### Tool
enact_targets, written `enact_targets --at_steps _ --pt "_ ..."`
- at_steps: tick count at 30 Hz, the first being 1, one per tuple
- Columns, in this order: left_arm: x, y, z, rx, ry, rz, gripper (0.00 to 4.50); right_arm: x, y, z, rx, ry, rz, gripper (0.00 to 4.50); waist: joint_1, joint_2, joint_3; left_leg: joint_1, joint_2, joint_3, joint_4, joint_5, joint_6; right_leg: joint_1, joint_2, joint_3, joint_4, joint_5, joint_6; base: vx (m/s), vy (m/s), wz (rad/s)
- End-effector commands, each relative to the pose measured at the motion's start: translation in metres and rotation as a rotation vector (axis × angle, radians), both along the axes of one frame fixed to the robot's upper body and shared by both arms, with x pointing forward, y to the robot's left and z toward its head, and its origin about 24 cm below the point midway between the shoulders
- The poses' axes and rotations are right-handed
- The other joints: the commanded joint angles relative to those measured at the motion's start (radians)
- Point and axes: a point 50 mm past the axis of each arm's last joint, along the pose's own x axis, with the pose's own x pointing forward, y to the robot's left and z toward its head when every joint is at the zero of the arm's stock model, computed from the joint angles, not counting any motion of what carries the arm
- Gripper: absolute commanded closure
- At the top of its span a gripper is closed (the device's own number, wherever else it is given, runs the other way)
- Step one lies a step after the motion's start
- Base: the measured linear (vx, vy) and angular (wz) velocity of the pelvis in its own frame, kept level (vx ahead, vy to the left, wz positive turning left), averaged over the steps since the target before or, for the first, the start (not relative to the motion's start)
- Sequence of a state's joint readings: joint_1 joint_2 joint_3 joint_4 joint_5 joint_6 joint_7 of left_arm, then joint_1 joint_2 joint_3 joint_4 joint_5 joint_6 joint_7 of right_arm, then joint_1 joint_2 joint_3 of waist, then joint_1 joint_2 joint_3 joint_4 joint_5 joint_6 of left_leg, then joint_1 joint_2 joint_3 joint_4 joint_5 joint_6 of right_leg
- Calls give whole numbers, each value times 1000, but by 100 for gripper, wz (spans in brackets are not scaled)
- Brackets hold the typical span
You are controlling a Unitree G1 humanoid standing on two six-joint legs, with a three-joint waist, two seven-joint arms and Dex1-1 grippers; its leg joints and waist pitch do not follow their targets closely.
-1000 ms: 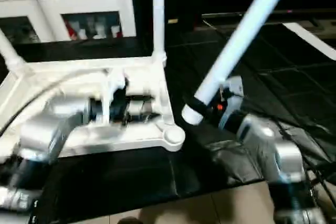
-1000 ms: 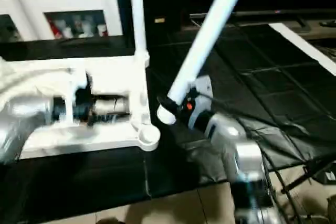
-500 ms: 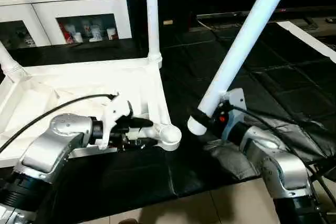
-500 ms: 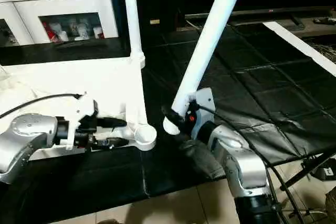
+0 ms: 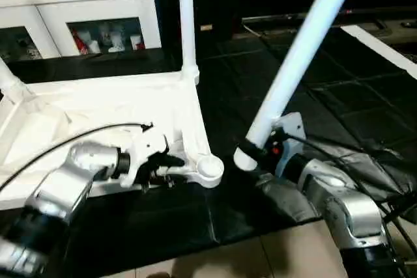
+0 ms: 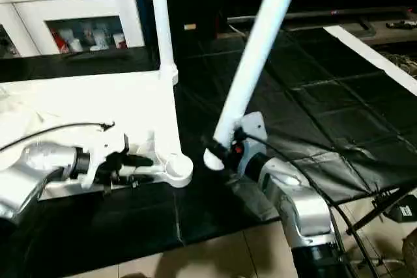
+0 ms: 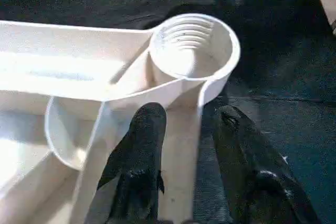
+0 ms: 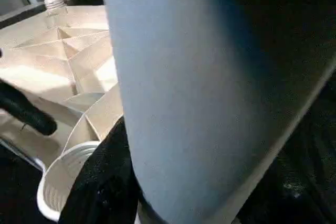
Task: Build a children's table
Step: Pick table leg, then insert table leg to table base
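Half a second on, our left gripper [image 7: 181, 145] has narrowed its fingers around the near wall of the tabletop [image 5: 98, 105] just left of the near corner socket [image 5: 210, 168]; earlier they stood wider beside that rim. Now one black finger [image 7: 139, 150] lies inside the wall and the other outside it, both close against the plastic, though we cannot tell whether they press it. Our right arm has barely shifted.

Nearest us, our silver forearms reach out over the black mat [image 5: 215, 216]. Our right gripper [image 5: 260, 151] is closed on the loose leg [image 5: 300, 56] near its threaded end, which hangs just above the mat and just beside the empty corner socket, not touching it. The leg slants up and away from us, out past the top of the head views.

The tabletop lies upside down on the mat, ribbed underside facing up, at our left. The socket at its near right corner is open, with thread rings visible inside in the left wrist view.

Farther back, a fitted leg [image 5: 186, 17] stands upright in the far right corner. Another leg [image 5: 10, 79] rises at the far left corner.

Behind it all stands a white cabinet [image 5: 98, 11] with glass-fronted shelves.
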State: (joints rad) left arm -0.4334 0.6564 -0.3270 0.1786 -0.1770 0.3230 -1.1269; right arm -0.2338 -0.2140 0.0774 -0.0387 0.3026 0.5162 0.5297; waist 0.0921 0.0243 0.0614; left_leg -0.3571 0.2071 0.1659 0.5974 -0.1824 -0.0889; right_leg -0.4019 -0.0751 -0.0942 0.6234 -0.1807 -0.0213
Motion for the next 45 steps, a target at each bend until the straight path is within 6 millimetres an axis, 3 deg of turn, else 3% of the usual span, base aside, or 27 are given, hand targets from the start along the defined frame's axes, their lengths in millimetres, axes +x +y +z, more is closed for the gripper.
enact_targets --at_steps 1,5,6,11,19,25,30,32,33,37,38,39,40,41,44,45 --pt "3 5 -2 59 -3 -10 314 1 -1 9 -10 -46 4 257 1 13 -69 4 13 -6 -76 -242 -26 51 -62 56 -91 -315 -120 0 0 0" --pt "3 10 -9 116 25 -38 334 0 -1 8 -13 -45 6 257 1 13 -70 4 14 -7 -76 -241 -28 52 -64 57 -89 -300 -127 0 0 0" --pt "3 11 -10 123 30 -40 348 0 -1 8 -14 -45 6 257 2 22 -70 6 15 -9 -76 -248 -30 52 -65 57 -87 -302 -129 0 0 0" --pt "3 14 -10 130 43 -39 390 1 -1 8 -19 -47 6 257 0 16 -69 7 16 -8 -77 -264 -32 52 -65 57 -89 -304 -141 0 0 0" --pt "16 2 -5 7 65 57 445 6 0 10 -22 -52 17 257 2 19 -69 8 14 -6 -74 -261 -32 52 -66 57 -89 -307 -148 0 0 0" --pt "28 -18 -16 -3 39 131 450 18 1 16 -27 -74 50 257 0 15 -73 1 9 -5 -67 -220 -21 61 -65 55 -87 -264 -153 0 0 0" --pt "30 -31 -18 -28 12 78 450 28 0 18 -67 -88 89 257 1 14 -78 -2 11 -4 -64 -178 -3 61 -63 55 -82 -209 -163 0 0 0" --pt "30 -33 -18 -34 -4 52 450 30 0 17 -78 -96 100 257 1 14 -78 -3 11 -3 -63 -178 2 62 -63 54 -83 -214 -166 0 0 0" --pt "28 -34 -17 -40 -20 9 450 32 1 16 -91 -98 116 257 1 6 -78 -5 10 -2 -63 -177 7 62 -64 54 -86 -225 -162 0 0 0" --pt "29 -34 -18 -53 -25 -4 450 37 3 14 -70 -81 129 257 2 12 -77 -3 12 -2 -64 -183 10 59 -66 53 -88 -282 -146 0 0 0" --pt "29 -34 -18 -56 -20 2 450 39 4 14 -52 -70 144 257 1 1 -77 -4 12 -1 -65 -179 12 61 -66 54 -88 -282 -143 0 0 0" --pt "29 -33 -18 -57 -19 5 450 40 6 14 -38 -62 157 257 3 8 -78 -2 12 -2 -64 -178 16 58 -68 54 -86 -284 -150 0 0 0" --pt "30 -32 -18 -57 -19 7 450 42 9 14 -19 -54 184 257 2 8 -78 -3 13 -2 -63 -175 17 58 -67 54 -86 -281 -151 0 0 0" --pt "30 -32 -18 -59 -19 5 450 43 10 14 -12 -48 194 257 2 3 -79 -3 13 -1 -63 -171 19 58 -67 54 -86 -277 -152 0 0 0" --pt "30 -32 -18 -65 -15 -6 450 46 16 16 19 -32 239 257 3 8 -79 -5 13 -1 -63 -163 24 58 -67 53 -84 -263 -160 0 0 0" --pt "29 -32 -18 -86 19 -6 450 45 20 17 23 -18 280 257 4 3 -80 -5 14 -1 -63 -155 25 60 -68 54 -81 -254 -161 0 0 0"
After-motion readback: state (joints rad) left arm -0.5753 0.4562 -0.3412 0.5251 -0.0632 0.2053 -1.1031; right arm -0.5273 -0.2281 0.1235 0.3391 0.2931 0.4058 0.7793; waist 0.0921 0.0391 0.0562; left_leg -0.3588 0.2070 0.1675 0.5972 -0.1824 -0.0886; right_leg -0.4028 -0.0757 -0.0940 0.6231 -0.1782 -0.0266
